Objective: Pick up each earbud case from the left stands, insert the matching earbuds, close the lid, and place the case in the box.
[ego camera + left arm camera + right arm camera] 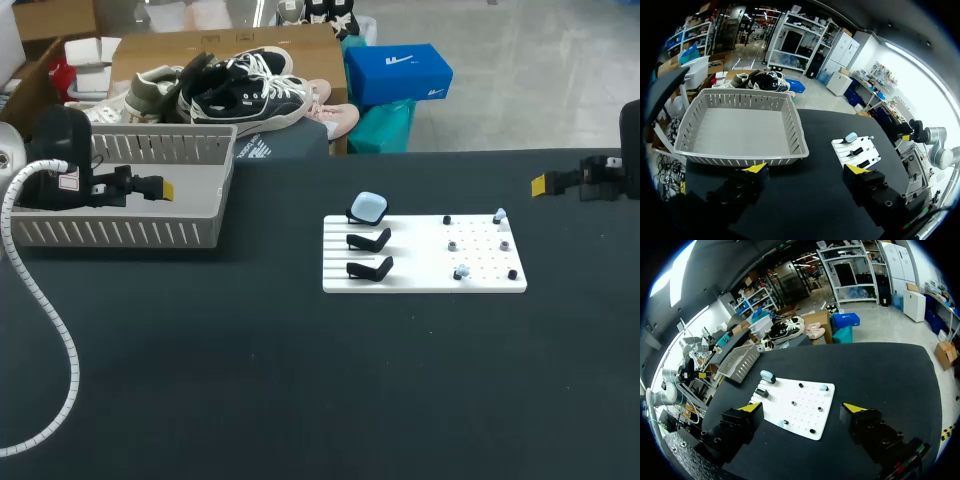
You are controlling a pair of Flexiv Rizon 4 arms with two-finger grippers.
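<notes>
The case (369, 207) leans on the far stand (352, 216) at the board's (420, 278) left end, tilted for easy grabbing, earbuds (458, 271) pegged at its right end, while my left gripper (805, 170), near the box (120, 235), and my right gripper (802, 407), right of the board, gape empty.

Table (250, 380): matt black; it reads to me as a fine-textured mat.
Basket (120, 232): grey plastic, dull finish.
Board (415, 262): white, smooth, plastic I'd say.
Earbud case (370, 206): pale blue, smooth, slight sheen.
Stands (370, 240): black, matt plastic.
</notes>
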